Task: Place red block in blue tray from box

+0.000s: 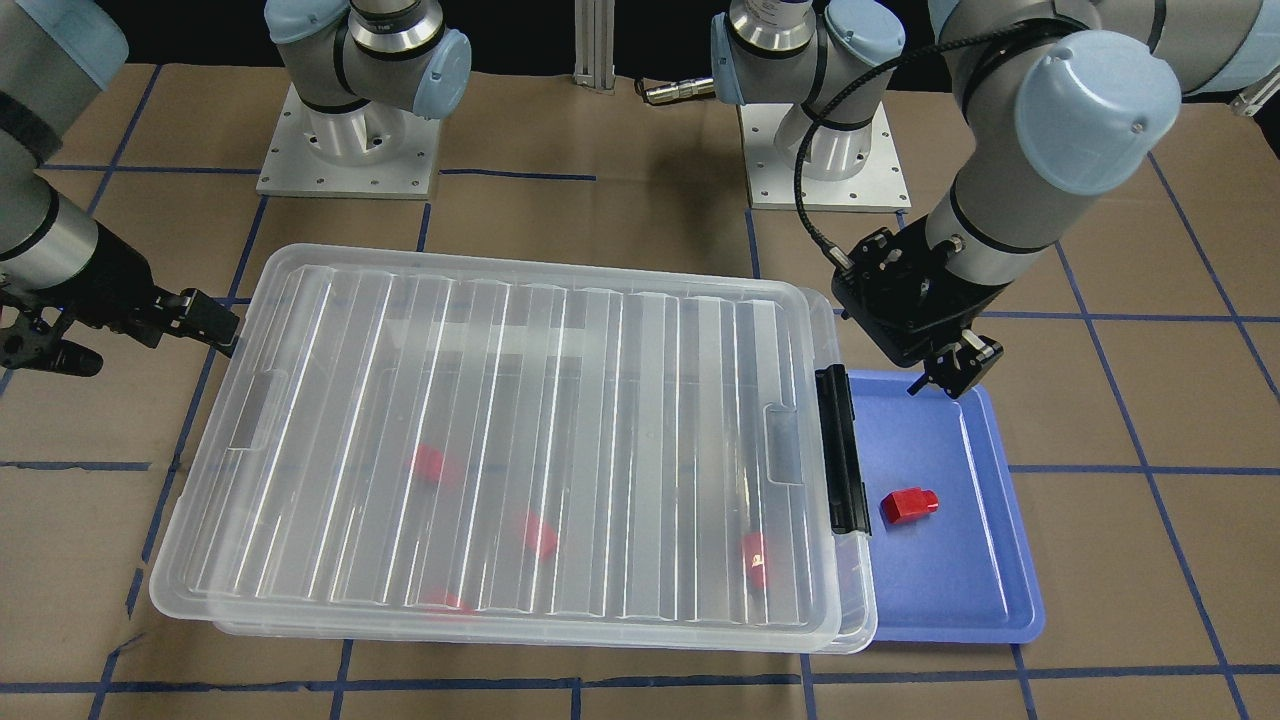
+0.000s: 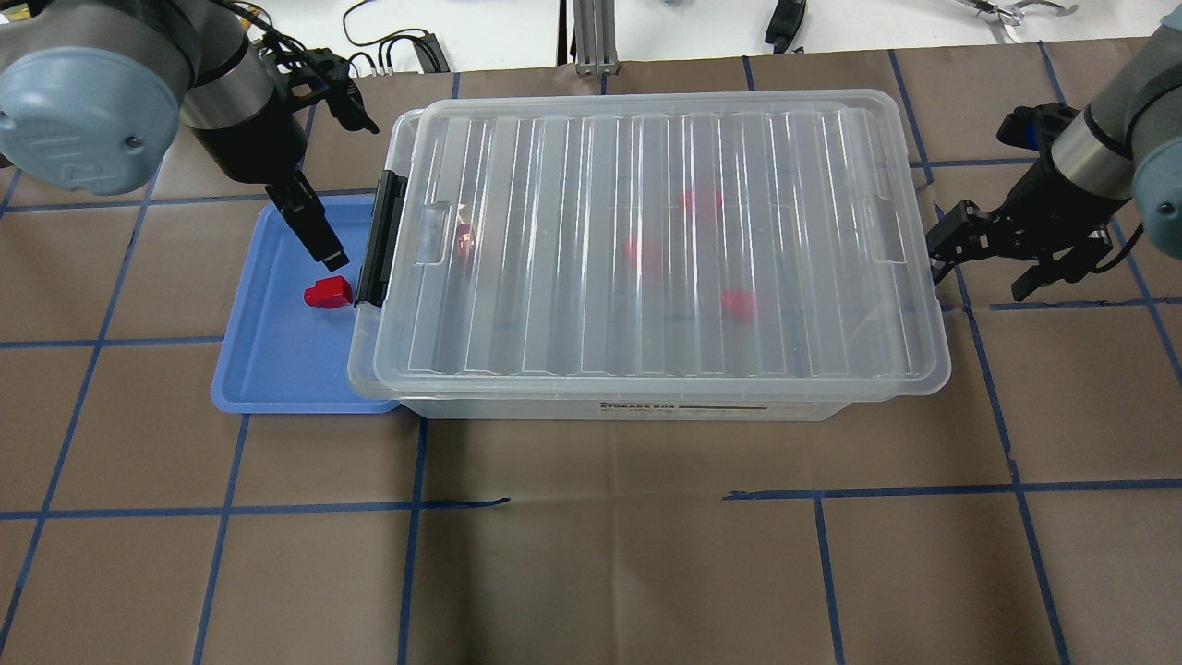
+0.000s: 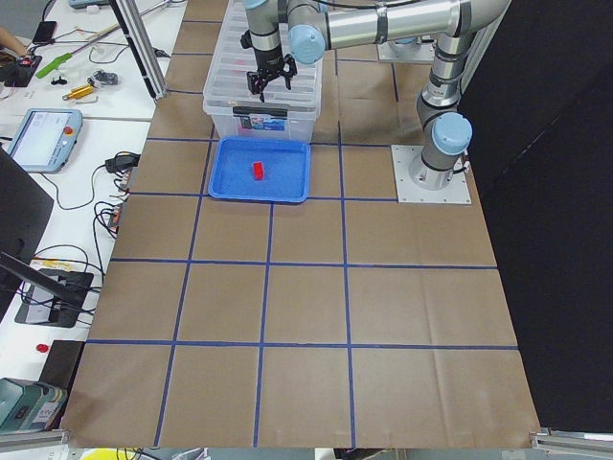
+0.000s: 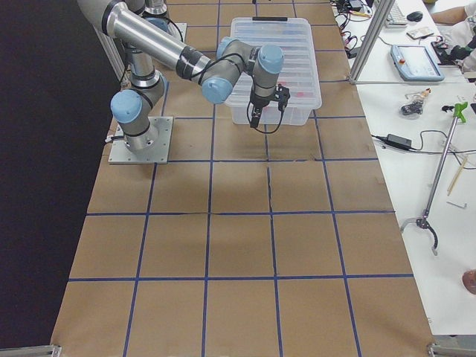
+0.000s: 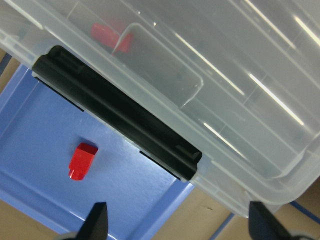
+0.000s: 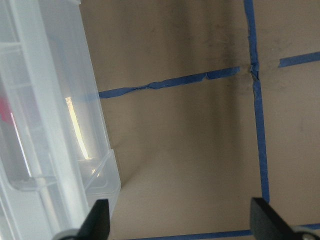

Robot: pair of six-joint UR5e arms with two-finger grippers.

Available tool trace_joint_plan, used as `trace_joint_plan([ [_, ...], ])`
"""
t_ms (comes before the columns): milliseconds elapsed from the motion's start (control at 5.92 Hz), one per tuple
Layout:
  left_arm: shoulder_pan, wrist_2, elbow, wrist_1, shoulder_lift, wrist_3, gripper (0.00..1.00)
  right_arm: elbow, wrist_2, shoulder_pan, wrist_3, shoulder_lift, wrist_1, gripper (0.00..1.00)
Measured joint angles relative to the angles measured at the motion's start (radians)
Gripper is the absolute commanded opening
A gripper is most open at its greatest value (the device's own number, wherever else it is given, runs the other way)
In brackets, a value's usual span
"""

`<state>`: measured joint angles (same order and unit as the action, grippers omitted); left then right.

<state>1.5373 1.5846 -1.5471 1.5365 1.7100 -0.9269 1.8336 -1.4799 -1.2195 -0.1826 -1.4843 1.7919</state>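
The red block [image 1: 908, 504] lies alone in the blue tray [image 1: 960, 590], and it also shows in the overhead view [image 2: 328, 293] and the left wrist view [image 5: 82, 161]. The tray sits against the latch end of the box [image 1: 520, 420], whose ribbed lid is on. My left gripper [image 1: 950, 375] is open and empty, above the tray's robot-side part near the black latch [image 1: 838, 450]. My right gripper [image 2: 983, 268] is open and empty, beside the box's other end and apart from it.
Several more red blocks [image 2: 699, 200] show dimly through the lid inside the box [image 2: 665, 240]. The blue tray [image 2: 268, 369] tucks partly under the box's rim. Brown paper with blue tape lines [image 6: 255, 125] covers the table. The arm bases [image 1: 350, 150] stand behind the box.
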Motion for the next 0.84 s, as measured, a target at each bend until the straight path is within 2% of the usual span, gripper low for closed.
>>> trace_joint_plan([
  [169,0.041,0.003,0.024,0.024,-0.025,0.168,0.99,-0.016,-0.010,-0.008,-0.001,-0.005,-0.002,1.00],
  [506,0.078,0.006,0.040,-0.033,-0.052,0.444,0.99,-0.128,-0.036,-0.049,0.013,-0.042,-0.032,1.00],
  [844,0.078,0.013,0.043,-0.020,-0.084,0.793,0.99,-0.268,-0.039,-0.199,0.216,-0.048,-0.154,1.00],
])
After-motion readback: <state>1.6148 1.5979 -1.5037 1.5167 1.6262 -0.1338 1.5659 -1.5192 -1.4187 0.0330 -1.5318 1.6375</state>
